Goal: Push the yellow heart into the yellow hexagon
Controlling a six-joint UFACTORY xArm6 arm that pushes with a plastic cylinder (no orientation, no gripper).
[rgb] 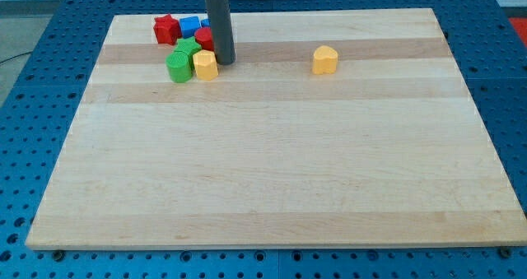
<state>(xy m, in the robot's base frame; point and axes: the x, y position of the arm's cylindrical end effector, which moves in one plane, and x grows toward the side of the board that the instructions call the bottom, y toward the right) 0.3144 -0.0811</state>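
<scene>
At the view's top left you have a cluster: red block [165, 29], blue block [189, 25], green blocks [179, 66], then the yellow hexagon [205, 65]. My tip [225, 62], a bare rod with nothing to clamp, sits just right of it. The yellow heart [324, 60] lies well apart, rightward.

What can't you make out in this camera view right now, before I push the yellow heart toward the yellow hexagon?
- Camera view: my tip stands just right of the yellow hexagon; contact cannot be told.
- The rod hides part of the red block and most of one blue block behind it.
- The yellow heart is too small to confirm its shape.
- The rod's top is cut off by the view's top edge.
</scene>
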